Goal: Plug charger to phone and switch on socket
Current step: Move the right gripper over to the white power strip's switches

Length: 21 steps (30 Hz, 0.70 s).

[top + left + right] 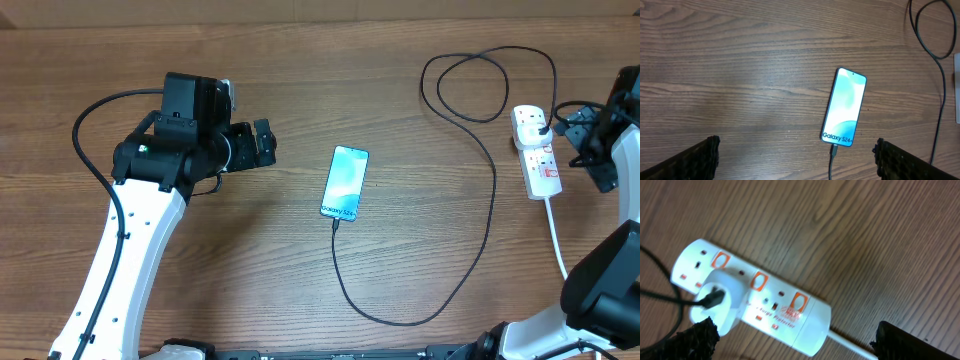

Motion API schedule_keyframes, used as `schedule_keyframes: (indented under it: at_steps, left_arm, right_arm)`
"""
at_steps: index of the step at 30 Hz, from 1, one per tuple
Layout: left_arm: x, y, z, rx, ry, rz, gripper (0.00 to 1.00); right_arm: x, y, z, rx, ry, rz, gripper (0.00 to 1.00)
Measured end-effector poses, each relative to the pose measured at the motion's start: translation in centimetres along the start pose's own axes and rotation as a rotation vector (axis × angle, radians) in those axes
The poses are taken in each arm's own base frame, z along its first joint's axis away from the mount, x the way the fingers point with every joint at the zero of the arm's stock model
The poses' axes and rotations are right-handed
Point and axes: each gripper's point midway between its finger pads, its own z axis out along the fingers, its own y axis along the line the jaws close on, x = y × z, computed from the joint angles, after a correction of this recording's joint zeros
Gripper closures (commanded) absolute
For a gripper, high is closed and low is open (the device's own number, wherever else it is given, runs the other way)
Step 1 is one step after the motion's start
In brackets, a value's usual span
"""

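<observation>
Two wrist views sharpen what overhead blurs. Left wrist reads "Galaxy S24+" on the slim blue-screened phone [844,107] lying flat mid-table, with the long thin black charger cable [831,160] at its lower end. Right wrist shows the white oblong power strip [755,292], red switches, white plug seated. Left gripper [797,160] is spread wide and empty, and right gripper [800,342] is spread over the strip, holding nothing.

The phone [345,181] lies flat mid-table, screen lit pale blue (Galaxy S24 lettering showing). The charger [494,190] loops from its near end to the white socket [537,150], plugged in there.
</observation>
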Motion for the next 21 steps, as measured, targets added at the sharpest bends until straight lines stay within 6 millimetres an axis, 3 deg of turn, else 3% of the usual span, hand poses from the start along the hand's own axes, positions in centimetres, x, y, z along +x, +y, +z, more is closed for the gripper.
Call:
schedule_keyframes:
  at_steps: [12,21]
  left_arm:
    - [0.0,0.0,0.0,0.0,0.0,0.0,0.01]
    - [0.0,0.0,0.0,0.0,0.0,0.0,0.0]
  right_arm:
    - [0.5,-0.7,4.5,-0.013,-0.07,0.029,0.0]
    - [1.1,-0.8,6.0,-0.028,-0.092,0.034,0.0]
